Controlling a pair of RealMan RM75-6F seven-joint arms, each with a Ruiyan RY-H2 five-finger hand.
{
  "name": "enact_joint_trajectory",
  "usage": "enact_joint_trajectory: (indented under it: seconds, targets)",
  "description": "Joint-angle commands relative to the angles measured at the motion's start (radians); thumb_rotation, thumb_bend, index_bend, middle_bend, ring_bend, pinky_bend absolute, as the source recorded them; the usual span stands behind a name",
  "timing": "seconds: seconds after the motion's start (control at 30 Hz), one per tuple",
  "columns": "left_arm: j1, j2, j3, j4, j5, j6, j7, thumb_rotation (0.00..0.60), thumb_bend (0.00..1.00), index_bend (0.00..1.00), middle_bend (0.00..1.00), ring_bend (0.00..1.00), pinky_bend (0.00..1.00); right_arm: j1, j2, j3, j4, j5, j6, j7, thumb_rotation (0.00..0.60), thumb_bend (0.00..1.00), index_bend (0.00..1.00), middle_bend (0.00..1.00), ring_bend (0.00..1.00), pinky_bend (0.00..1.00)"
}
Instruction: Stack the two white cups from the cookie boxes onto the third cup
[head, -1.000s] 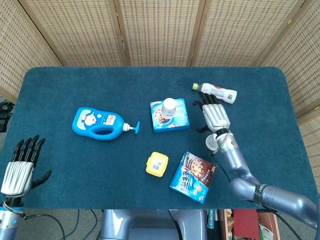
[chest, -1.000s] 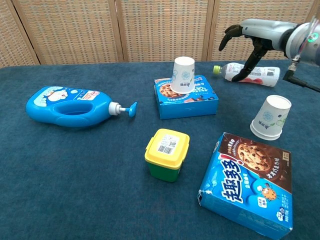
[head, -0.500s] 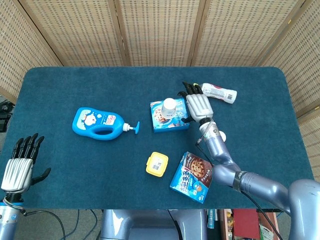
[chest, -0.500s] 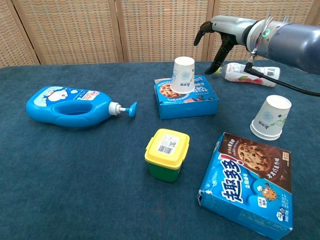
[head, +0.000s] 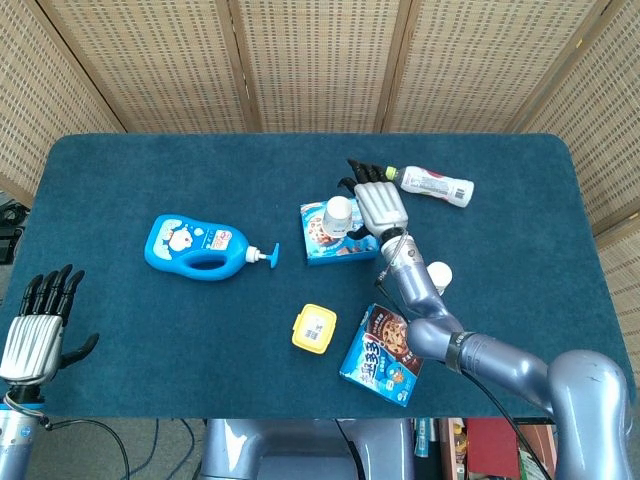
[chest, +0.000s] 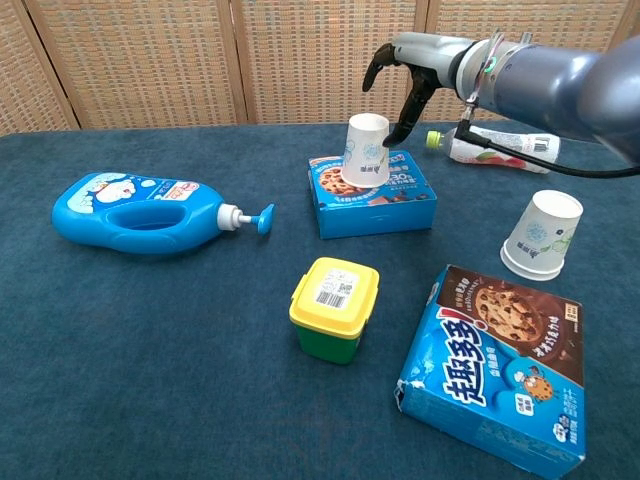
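A white paper cup (chest: 365, 150) stands upside down on the far cookie box (chest: 372, 200); the head view shows the cup (head: 340, 212) and the box (head: 337, 232) too. My right hand (chest: 412, 62) hovers over this cup's right side with fingers spread and arched, holding nothing; I cannot tell if a fingertip (chest: 392, 134) touches it. In the head view the right hand (head: 380, 207) lies just right of the cup. A second white cup (chest: 541, 233) stands upside down on the table, behind the near cookie box (chest: 505, 365). My left hand (head: 35, 325) hangs open at the table's front left.
A blue pump bottle (chest: 140, 212) lies at the left. A yellow-lidded tub (chest: 334, 307) stands in the front middle. A drink bottle (chest: 500, 145) lies right of the right hand. The table (head: 150, 170) has a dark blue cloth, with wicker screens behind.
My right hand swept left from beside the drink bottle to over the cup on the far cookie box. The cups have not moved. The left hand sank slightly.
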Motion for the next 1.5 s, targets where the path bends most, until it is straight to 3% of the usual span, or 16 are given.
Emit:
enact_joint_trajectory:
  seconds: [0.03,0.47,0.77,0.9,1.2,1.5]
  targets:
    - [0.0,0.001,-0.001,0.0,-0.002,0.001,0.0,0.6,0.25,0.0,0.0,0.0,0.0,0.021,-0.024,-0.002,0.036,0.006,-0.021,0.002,0.6,0.13,0.28,0.01,0.0,0.0]
    - [-0.007,-0.001,0.001,0.003,-0.013,-0.014,0.003,0.6,0.25,0.0,0.0,0.0,0.0,0.06,-0.094,-0.016,0.182,-0.016,-0.075,0.046,0.6,0.13,0.32,0.02,0.0,0.0]
    - [-0.011,-0.005,0.007,0.002,-0.009,-0.021,0.008,0.6,0.25,0.0,0.0,0.0,0.0,0.061,-0.118,-0.026,0.227,-0.036,-0.089,0.068,0.6,0.13,0.43,0.08,0.0,0.0]
    - [-0.012,-0.005,0.008,0.002,-0.01,-0.022,0.005,0.6,0.25,0.0,0.0,0.0,0.0,0.059,-0.118,-0.025,0.224,-0.041,-0.084,0.072,0.6,0.13,0.48,0.11,0.0,0.0]
    - [-0.014,-0.005,0.01,0.002,-0.008,-0.024,0.002,0.6,0.25,0.0,0.0,0.0,0.0,0.055,-0.098,-0.026,0.187,-0.041,-0.069,0.049,0.6,0.13,0.48,0.11,0.0,0.0]
    - [-0.014,-0.002,0.014,-0.002,-0.001,-0.02,-0.003,0.6,0.25,0.0,0.0,0.0,0.0,0.024,-0.011,-0.029,0.082,-0.016,-0.021,-0.012,0.6,0.13,0.48,0.1,0.0,0.0]
